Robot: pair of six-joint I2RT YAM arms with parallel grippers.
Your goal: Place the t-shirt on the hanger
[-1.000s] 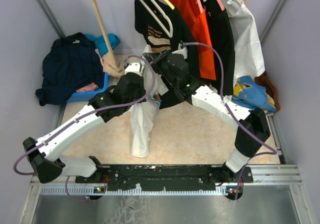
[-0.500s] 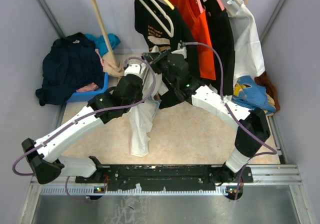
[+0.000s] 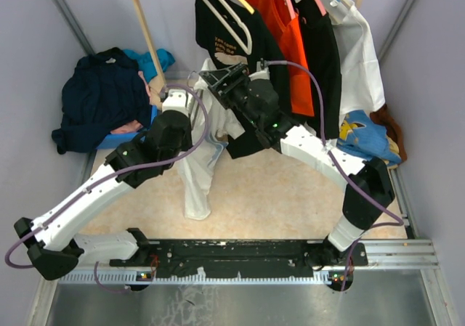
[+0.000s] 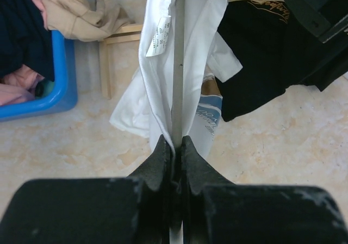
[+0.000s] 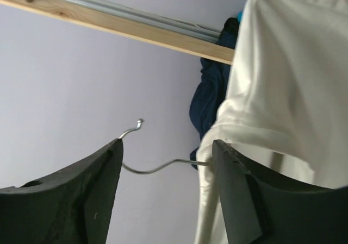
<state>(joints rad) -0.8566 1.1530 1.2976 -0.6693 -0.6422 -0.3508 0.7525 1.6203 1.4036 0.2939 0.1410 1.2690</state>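
Top external: over the last second the left arm [image 3: 109,177] swung up and to the left, carrying the t-shirt [image 3: 196,181] with it. The cloth now hangs further left and further from the bases, in a straighter drop. The right arm [image 3: 320,152] stayed nearly in place, and its wrist is still up by the black tee [image 3: 232,35] on the rack.

Left wrist: left gripper [image 4: 174,142] has its fingers pressed together on the hanger [image 4: 178,64]. The hanger's grey arm runs straight up inside the white cloth, with blue print showing low right.

Right wrist: right gripper [image 5: 166,146] has its fingers spread wide. The silver hook [image 5: 155,167] pokes out of the shirt between them and seems to touch neither.

Read: the shirt looks already threaded on, and the lift put its weight on the hanger. Can't tell if both shoulders are seated. Only the left pinch holds it, so a slip there drops the lot.
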